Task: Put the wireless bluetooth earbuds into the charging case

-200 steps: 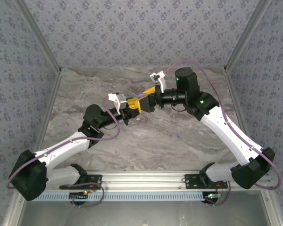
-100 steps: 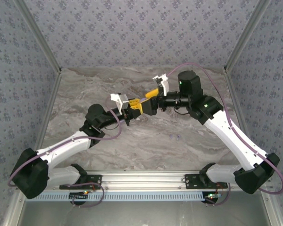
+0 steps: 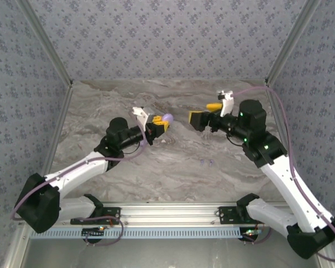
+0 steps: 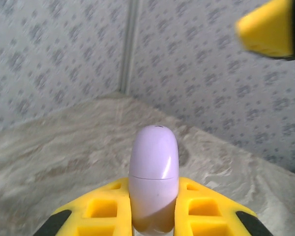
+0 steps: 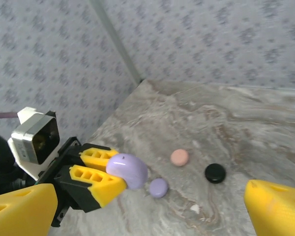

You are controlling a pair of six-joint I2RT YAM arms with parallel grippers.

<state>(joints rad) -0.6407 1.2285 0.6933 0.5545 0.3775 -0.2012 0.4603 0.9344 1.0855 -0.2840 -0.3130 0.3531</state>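
Currently pinching a lavender charging case (image 4: 154, 177) in the left gripper (image 3: 158, 122), lid shut, lifted off the desk (image 3: 100, 109) near its centre. Facing it from 3 o'clock with the right gripper (image 3: 205, 113), spread wide and empty, well apart. Lying on the desk at 4 o'clock from centre: the wireless bluetooth earbuds (image 3: 206, 162), a lavender pair. Seen from the right wrist, resting past the case: pink disc (image 5: 179, 157), lavender disc (image 5: 158, 188), black disc (image 5: 215, 173).

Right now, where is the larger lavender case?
The lavender case is pinched in the left gripper, raised over the table's middle in the top view, just left of the open right gripper.
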